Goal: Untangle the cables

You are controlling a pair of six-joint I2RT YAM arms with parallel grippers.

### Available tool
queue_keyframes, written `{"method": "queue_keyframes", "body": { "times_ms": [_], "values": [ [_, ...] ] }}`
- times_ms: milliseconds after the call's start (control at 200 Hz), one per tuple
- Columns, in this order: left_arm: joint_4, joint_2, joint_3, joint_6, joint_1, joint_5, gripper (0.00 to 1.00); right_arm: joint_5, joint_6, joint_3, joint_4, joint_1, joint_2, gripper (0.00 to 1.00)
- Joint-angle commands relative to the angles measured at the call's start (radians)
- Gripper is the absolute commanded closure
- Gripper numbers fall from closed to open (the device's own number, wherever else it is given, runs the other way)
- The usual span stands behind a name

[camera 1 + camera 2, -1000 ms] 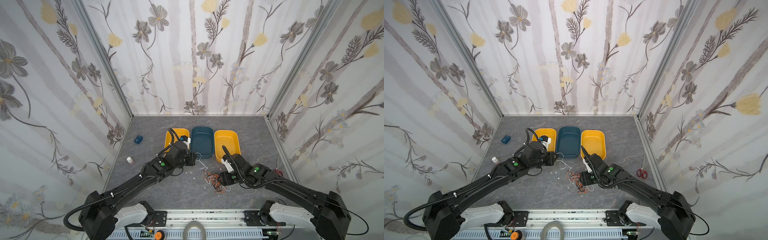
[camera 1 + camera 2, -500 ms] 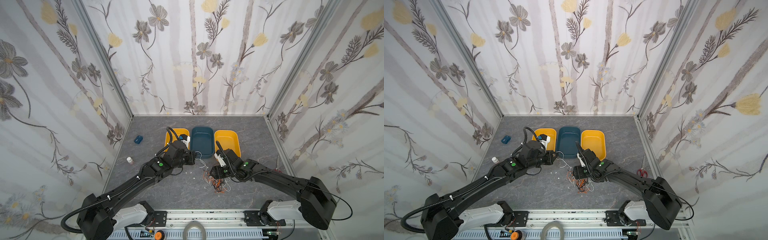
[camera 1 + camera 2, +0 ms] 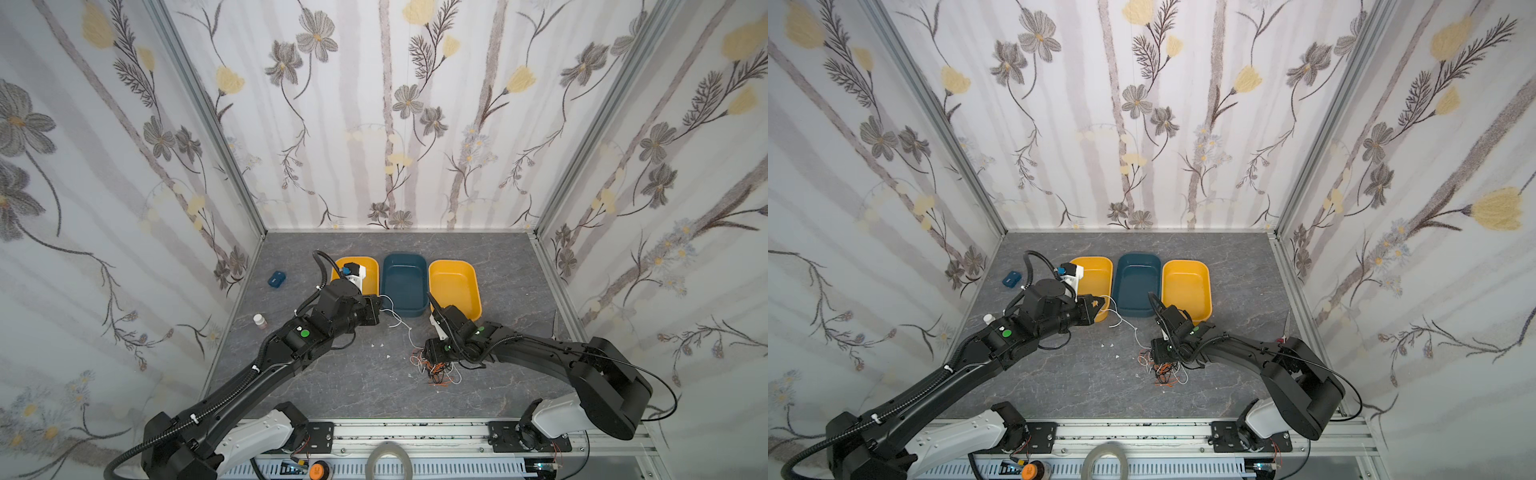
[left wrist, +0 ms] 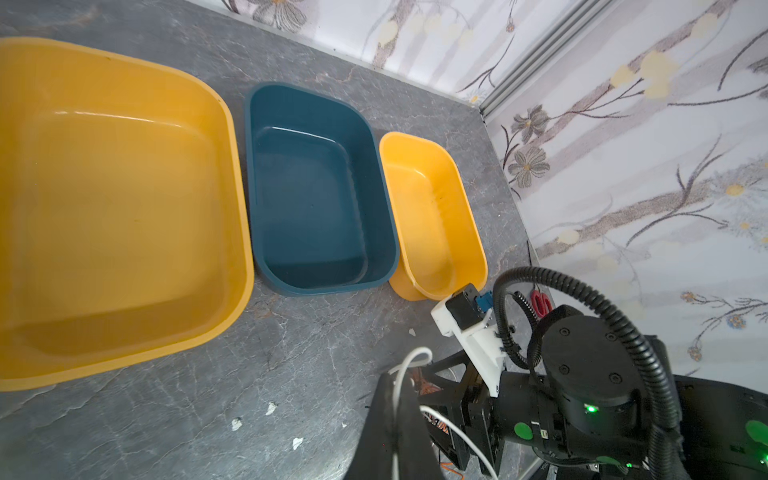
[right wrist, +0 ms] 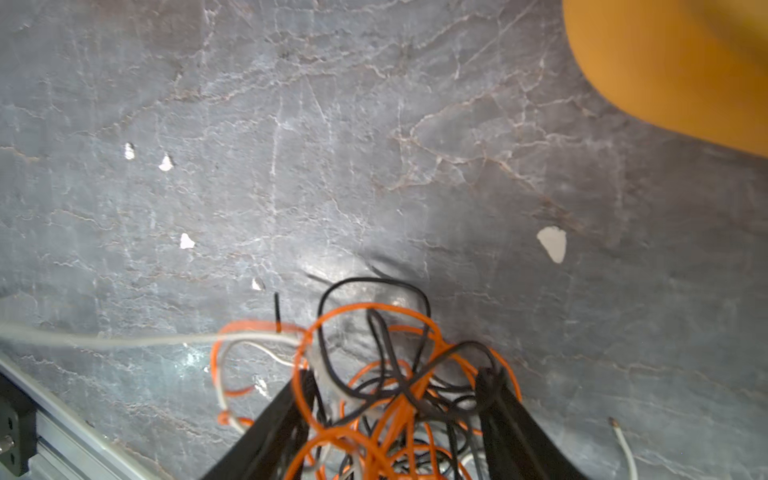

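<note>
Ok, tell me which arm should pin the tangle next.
Right. The right gripper stands open astride the tangle; the left gripper is shut on the white cable by a yellow tub.

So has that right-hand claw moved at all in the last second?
Yes. The right gripper has slid left, from below the right yellow tub toward the blue tub's near corner, over the cables.

Teal bin (image 3: 405, 284) between yellow bins (image 3: 454, 284), small bottle (image 3: 259, 320), blue box (image 3: 276, 279)
</note>
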Motion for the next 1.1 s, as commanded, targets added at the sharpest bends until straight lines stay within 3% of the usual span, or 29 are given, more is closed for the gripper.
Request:
{"method": "queue_keyframes", "body": {
  "times_ms": [0,240,465,774,1094],
  "values": [
    [-0.053,-0.038,0.023,0.029,0.029,-0.053,1.0,0.039,0.01,-0.013,-0.047,0.001,-0.013,0.37],
    [-0.136,-0.103,0.05,0.05,0.1,-0.067,1.0,0.045,0.009,-0.029,-0.099,0.001,-0.075,0.4],
    [-0.186,-0.128,0.083,0.071,0.153,-0.07,1.0,0.017,-0.028,-0.058,-0.183,-0.076,-0.164,0.41],
    [-0.144,-0.108,0.075,0.061,0.162,0.015,1.0,-0.036,-0.117,0.02,-0.254,-0.083,-0.266,0.35],
    [-0.075,-0.084,0.038,0.029,0.16,0.096,1.0,-0.129,-0.136,0.083,-0.116,-0.061,-0.24,0.35]
  ]
}}
